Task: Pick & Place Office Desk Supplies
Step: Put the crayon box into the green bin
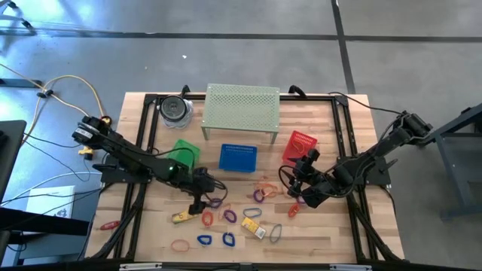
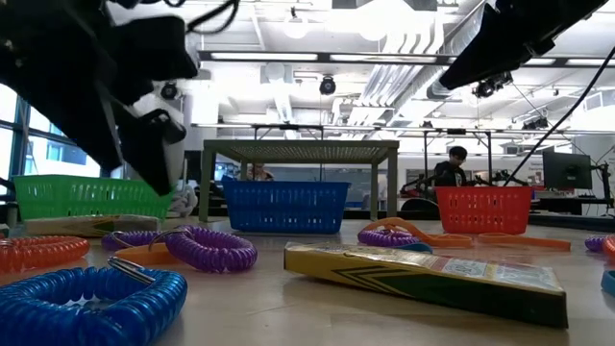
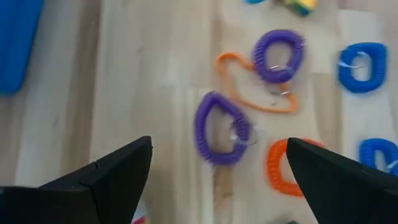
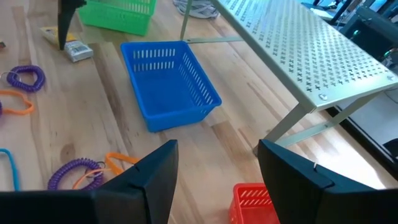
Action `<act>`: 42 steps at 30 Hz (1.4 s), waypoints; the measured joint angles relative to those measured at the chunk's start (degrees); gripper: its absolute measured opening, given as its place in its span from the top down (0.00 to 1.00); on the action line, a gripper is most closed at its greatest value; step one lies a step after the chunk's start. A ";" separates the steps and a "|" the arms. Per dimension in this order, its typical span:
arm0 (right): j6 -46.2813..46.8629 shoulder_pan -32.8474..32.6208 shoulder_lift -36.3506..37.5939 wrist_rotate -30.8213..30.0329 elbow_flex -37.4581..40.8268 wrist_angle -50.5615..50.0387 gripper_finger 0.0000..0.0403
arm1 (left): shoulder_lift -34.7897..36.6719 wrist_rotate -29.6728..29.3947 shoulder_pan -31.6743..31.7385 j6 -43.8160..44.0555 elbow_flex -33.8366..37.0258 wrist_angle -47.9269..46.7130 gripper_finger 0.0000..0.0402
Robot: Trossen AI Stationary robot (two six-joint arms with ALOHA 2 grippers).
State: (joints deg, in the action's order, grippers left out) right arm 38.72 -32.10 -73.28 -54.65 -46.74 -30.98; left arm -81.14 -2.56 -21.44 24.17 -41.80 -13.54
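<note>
Small supplies lie loose on the wooden table: purple coil loops (image 3: 221, 127) (image 3: 280, 56), an orange coil (image 3: 283, 168), a thin orange band (image 3: 252, 87), blue coils (image 3: 364, 65) and yellow blocks (image 1: 181, 217) (image 1: 251, 224). My left gripper (image 3: 219, 142) hangs open and slanted down above the nearer purple coil, touching nothing; in the high view it (image 1: 197, 200) is left of the table's middle. My right gripper (image 1: 300, 181) is open and empty above the table's right half, its fingers (image 4: 149, 174) aimed toward the blue basket (image 4: 168, 81).
A green basket (image 1: 184, 153), a blue basket (image 1: 238, 158) and a red basket (image 1: 299, 145) stand in a row before a perforated metal shelf (image 1: 242, 108). A round container (image 1: 175, 109) sits at the far left. Black rails frame the table. People show in the room beyond.
</note>
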 joint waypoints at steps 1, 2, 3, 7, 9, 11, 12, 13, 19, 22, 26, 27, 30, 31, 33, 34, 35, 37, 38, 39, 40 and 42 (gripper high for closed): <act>0.00 0.00 0.00 -0.56 0.00 -0.02 0.48 | 0.01 -0.23 0.00 0.08 0.00 -1.04 0.10; 0.00 0.00 0.00 -1.03 0.00 -0.02 0.48 | 0.00 -0.22 -0.02 -0.21 0.01 -2.02 0.10; 0.00 0.00 0.00 -1.52 0.00 -0.02 0.48 | 0.00 -0.16 -0.03 -0.46 0.01 -2.77 0.10; 0.00 0.00 0.00 -3.25 0.00 -0.01 0.48 | 0.00 -0.78 0.01 -0.56 0.02 -3.60 0.10; -0.02 0.00 0.00 -4.26 0.00 -0.02 0.48 | 0.02 -1.61 0.39 -0.58 0.00 -3.64 0.10; 0.00 0.00 0.00 -5.56 -0.02 -0.02 0.48 | 0.02 -2.23 1.02 -0.56 0.02 -3.66 0.10; 0.00 0.00 0.00 -6.09 -0.02 -0.02 0.48 | 0.02 -2.24 1.42 -0.56 0.01 -3.63 0.10; 0.00 0.00 0.00 -6.51 -0.01 0.00 0.48 | 0.02 -2.24 1.82 -0.49 0.01 -3.70 0.10; 0.00 0.00 0.00 -6.31 -0.02 0.02 0.48 | 0.02 -2.25 5.05 5.86 0.01 -7.40 0.10; 0.00 0.00 0.00 -5.50 -0.02 0.02 0.48 | 0.02 -2.26 6.32 8.57 0.02 -9.49 0.10; 0.00 0.00 0.00 -5.25 -0.01 0.00 0.48 | 0.02 -2.25 6.75 9.15 0.00 -9.62 0.10; 0.00 0.00 0.00 -5.25 -0.02 0.01 0.48 | 0.02 -2.24 6.67 9.15 0.00 -9.64 0.10; 0.00 0.00 0.00 -5.23 -0.02 0.00 0.48 | 0.02 -2.07 6.54 9.19 0.00 -9.65 0.10; 0.00 0.00 0.00 -5.25 -0.01 0.02 0.48 | 0.02 -2.06 6.37 9.23 0.01 -9.67 0.10; 0.00 0.00 0.00 -5.28 -0.01 0.16 0.48 | 0.02 -2.12 6.02 9.28 0.01 -9.83 0.10; 0.00 0.02 0.00 -5.29 -0.01 0.30 0.48 | 0.02 -2.15 5.77 9.28 0.02 -9.80 0.10; 0.00 0.00 0.00 -5.28 -0.02 0.41 0.48 | 0.00 -2.13 5.54 9.28 0.00 -9.69 0.10; 0.00 0.00 0.00 -5.26 -0.01 0.44 0.48 | 0.00 -2.13 5.07 9.34 0.00 -9.47 0.10; 0.00 0.00 0.00 -5.26 -0.02 0.44 0.48 | 0.00 -2.15 4.86 9.99 0.00 -9.44 0.10; 0.00 0.00 0.00 -5.25 -0.01 0.44 0.48 | 0.00 -2.16 4.53 11.01 0.01 -9.49 0.10; 0.00 0.00 0.00 -5.25 -0.02 0.44 0.48 | -0.01 -2.42 4.17 11.63 0.00 -9.58 0.10; 0.00 0.00 0.00 -5.25 -0.02 0.44 0.48 | -0.10 -4.55 3.61 11.74 0.01 -9.78 0.10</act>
State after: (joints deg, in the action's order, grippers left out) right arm 38.72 -32.10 -73.28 -59.90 -46.76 -30.54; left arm -81.25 -7.11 -17.83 35.92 -41.79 -23.32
